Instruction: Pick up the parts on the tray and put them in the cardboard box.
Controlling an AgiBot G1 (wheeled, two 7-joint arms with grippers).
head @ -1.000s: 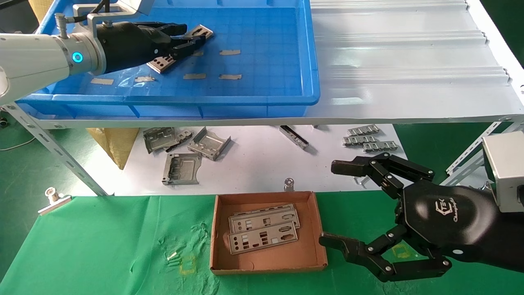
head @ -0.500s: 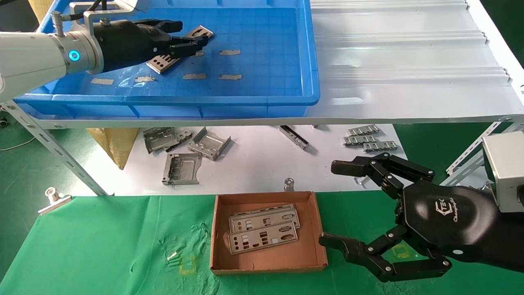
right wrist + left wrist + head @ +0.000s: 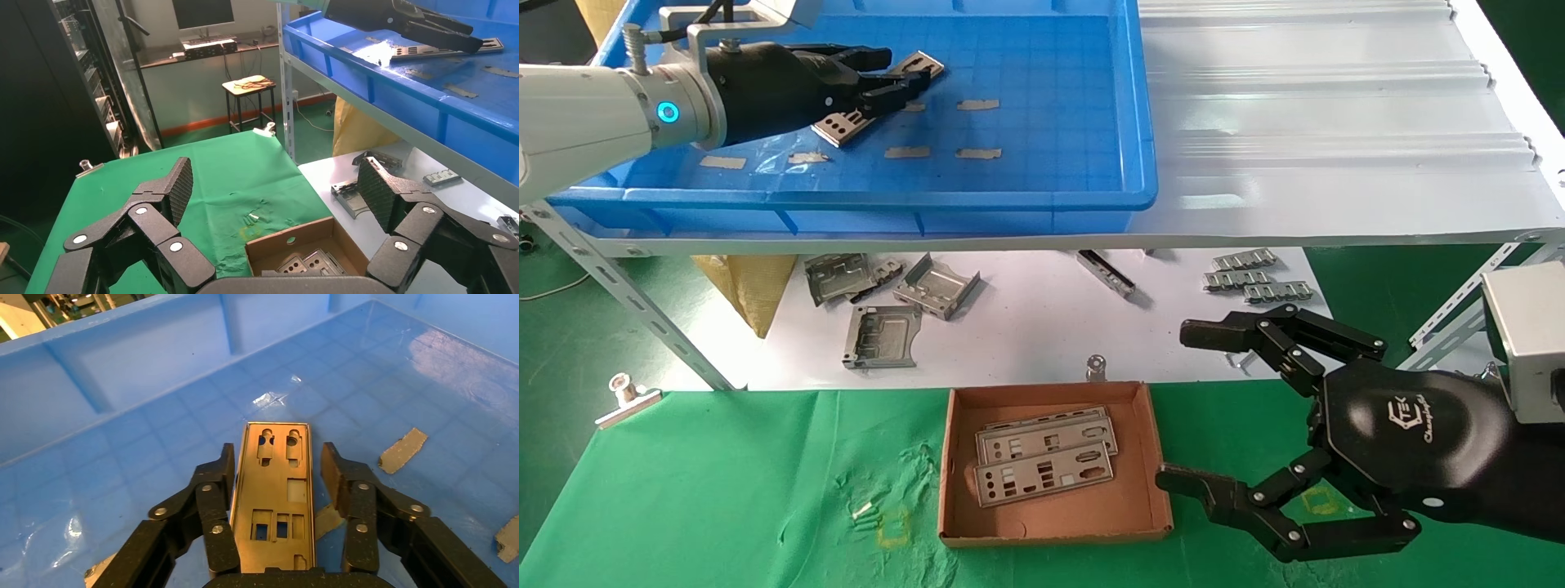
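One silver punched part lies flat on the floor of the blue tray, at its left. My left gripper is low over this part and open, one finger along each long edge. One finger sits right at the edge; the other stands a little off. Three more parts lie stacked in the cardboard box on the green cloth. My right gripper hangs open and empty just to the right of the box.
The tray sits on a white shelf with angled metal legs. Below it, on a white sheet, lie grey bent brackets and ridged silver clips. Tan tape scraps dot the tray floor. A metal clamp holds the cloth's left edge.
My left gripper shifted only slightly over the part in the tray. The part, the box and the right arm stayed where they were.
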